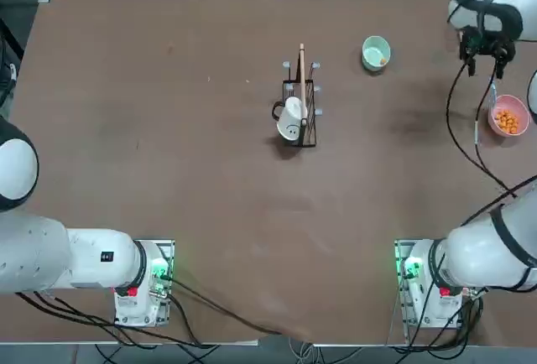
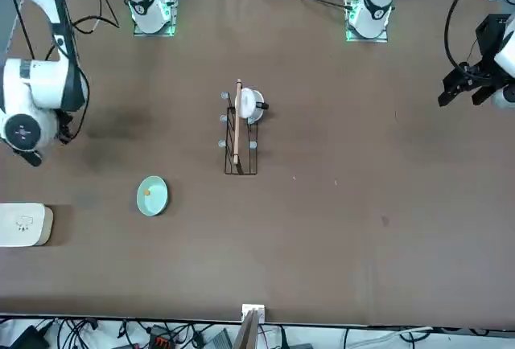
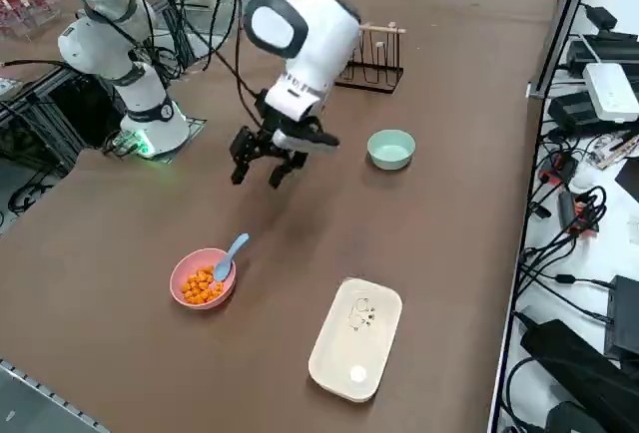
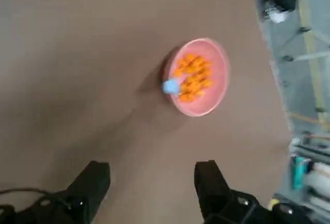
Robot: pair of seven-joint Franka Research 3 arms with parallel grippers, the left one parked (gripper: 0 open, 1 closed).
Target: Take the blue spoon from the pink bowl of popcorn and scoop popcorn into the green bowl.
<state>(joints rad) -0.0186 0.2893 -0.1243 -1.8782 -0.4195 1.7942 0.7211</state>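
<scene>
The pink bowl (image 3: 184, 271) stands near the table's right edge, with orange popcorn (image 3: 203, 286) piled inside. The blue spoon (image 3: 231, 256) rests in it, its handle leaning over the rim toward the green bowl. That green bowl (image 3: 390, 148) sits farther along the table and holds one orange piece. My right gripper (image 3: 262, 171) hangs open and empty above the table between the two bowls. The wrist view shows both fingers (image 4: 93, 182) spread wide, with the pink bowl (image 4: 219, 74), popcorn (image 4: 193, 77) and spoon (image 4: 170, 86) ahead of them. The top view also shows the pink bowl (image 1: 522, 127), green bowl (image 1: 375, 45) and gripper (image 1: 485, 60).
A white rounded-square box (image 3: 355, 338) lies near the pink bowl at the table's far side. A black wire rack (image 1: 309, 133) with a white smiley mug (image 1: 291, 121) and a wooden stick stands mid-table. Black cables hang from the arm near the pink bowl.
</scene>
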